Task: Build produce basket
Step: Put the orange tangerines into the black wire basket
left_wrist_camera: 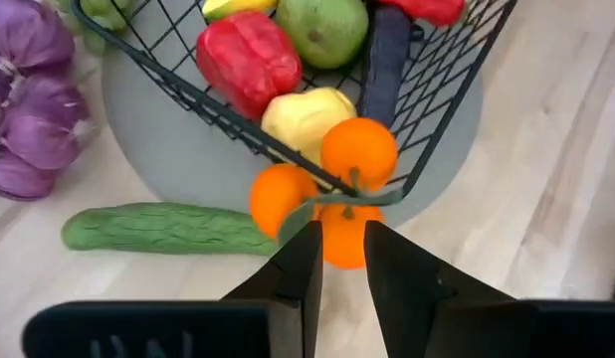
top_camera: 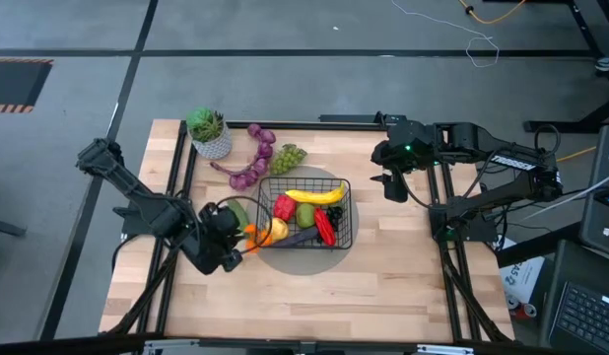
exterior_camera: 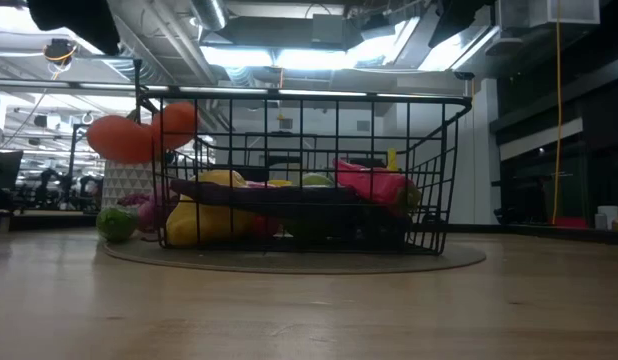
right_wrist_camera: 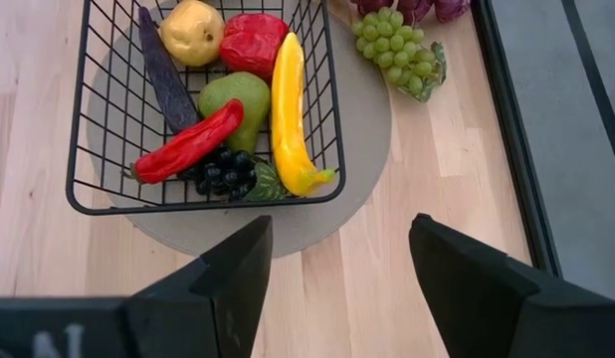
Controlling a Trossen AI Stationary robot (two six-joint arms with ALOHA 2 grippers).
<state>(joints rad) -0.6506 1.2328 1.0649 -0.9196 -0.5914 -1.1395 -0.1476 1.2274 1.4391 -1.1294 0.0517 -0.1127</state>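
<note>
The left gripper [left_wrist_camera: 335,261] is right at the near-left corner of the basket [top_camera: 344,212], with its two dark fingers [left_wrist_camera: 300,268] only a narrow gap apart. Between and just ahead of the tips sits a cluster of three oranges [left_wrist_camera: 359,154] joined by a green stem, draped over the basket's rim: one orange on the inside, the others hanging outside. The fingertips look like they're touching the lowest orange and the stem, but I honestly can't tell if they're actually pinching it or just resting against it.

Just beside that, outside the basket, a cucumber [left_wrist_camera: 163,228] lies flat on the table at the edge of the grey round mat [left_wrist_camera: 178,149] under the basket.

Inside the basket: a yellow fruit [left_wrist_camera: 306,117], a red pepper [left_wrist_camera: 246,58], a green pear [right_wrist_camera: 238,99], a dark aubergine [right_wrist_camera: 164,66], a long red chili pepper [right_wrist_camera: 188,141], black grapes [right_wrist_camera: 223,171] and a banana [right_wrist_camera: 286,109].

Farther back on the table, purple onions [top_camera: 255,158] and green grapes [top_camera: 289,155] are still outside, next to a small potted plant [top_camera: 208,132].

The right gripper [right_wrist_camera: 337,264] hangs over the far-right part of the table, well apart from the basket, jaws spread wide and holding nothing.
</note>
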